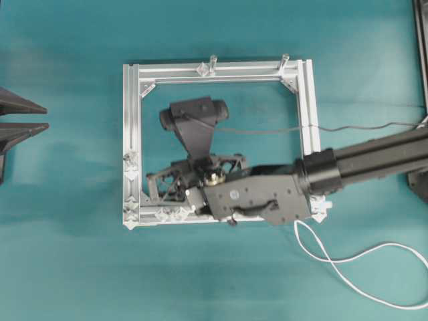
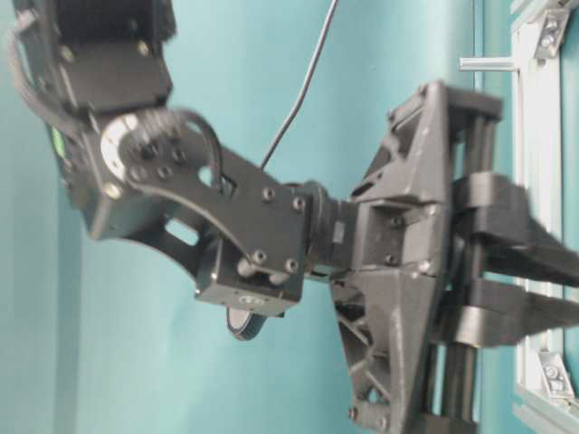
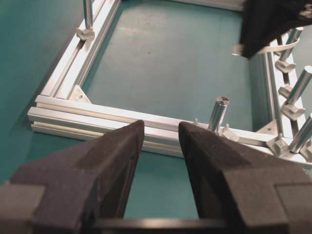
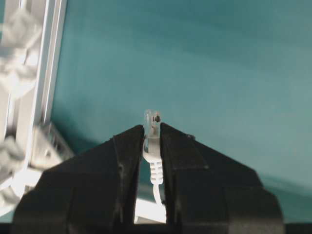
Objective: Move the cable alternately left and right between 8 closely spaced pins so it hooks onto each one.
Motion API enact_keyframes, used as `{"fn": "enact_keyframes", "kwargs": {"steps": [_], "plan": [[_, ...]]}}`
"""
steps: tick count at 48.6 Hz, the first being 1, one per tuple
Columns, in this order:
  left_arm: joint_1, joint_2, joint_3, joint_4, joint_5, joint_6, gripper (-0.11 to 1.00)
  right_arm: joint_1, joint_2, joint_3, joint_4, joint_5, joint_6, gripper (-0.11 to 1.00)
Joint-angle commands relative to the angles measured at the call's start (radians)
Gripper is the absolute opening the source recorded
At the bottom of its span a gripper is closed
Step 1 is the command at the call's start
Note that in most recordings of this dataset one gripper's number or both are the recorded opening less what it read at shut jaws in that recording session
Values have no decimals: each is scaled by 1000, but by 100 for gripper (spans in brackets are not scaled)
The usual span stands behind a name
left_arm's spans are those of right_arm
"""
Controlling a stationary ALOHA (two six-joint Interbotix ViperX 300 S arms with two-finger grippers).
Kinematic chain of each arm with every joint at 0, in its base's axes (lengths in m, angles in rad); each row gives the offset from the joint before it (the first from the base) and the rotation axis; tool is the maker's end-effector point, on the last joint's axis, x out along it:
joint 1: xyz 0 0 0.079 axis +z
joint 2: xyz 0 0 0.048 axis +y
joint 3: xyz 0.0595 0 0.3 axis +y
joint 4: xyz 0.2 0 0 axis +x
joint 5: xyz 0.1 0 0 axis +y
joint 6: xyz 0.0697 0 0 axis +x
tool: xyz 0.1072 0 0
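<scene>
Cable [image 4: 154, 146] plug between right fingers [image 4: 130, 151]

- Overhead view looks straight down on the aluminium frame [image 1: 217, 70].
- Table-level view sits close to the right arm.
- Both wrist views look forward past their fingers, sharing the frame.

A rectangular frame [image 1: 131, 144] lies on the tabletop [image 1: 67, 267], slightly left of centre in the overhead view. Two upright posts [image 1: 212, 64] stand on its far rail. The pins [image 1: 130, 162] sit in close pairs along the near rail and the near-left corner. The right claw [image 4: 151, 127] reaches in from the right over the near rail, the cable [image 1: 348, 264] plug between its fingers (slack loops trail on the tabletop, near right). The left claw [image 3: 161, 139] sits outside the frame, to its left.
</scene>
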Motion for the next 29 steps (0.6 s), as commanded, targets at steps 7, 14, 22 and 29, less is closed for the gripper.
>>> {"fn": "enact_keyframes", "kwargs": {"steps": [7,14,22,29], "plan": [[3,8,-9,3,-9,-3,47,-44,-23,-9,-9,-6,-48,14],[3,8,-9,3,-9,-3,47,-61,-21,-9,-12,-44,-75,14],[3,8,-9,3,-9,-3,47,-64,8,-40,-15,-80,-84,14],[3,8,-9,3,-9,-3,47,-64,52,-98,-15,-100,-86,14]]}}
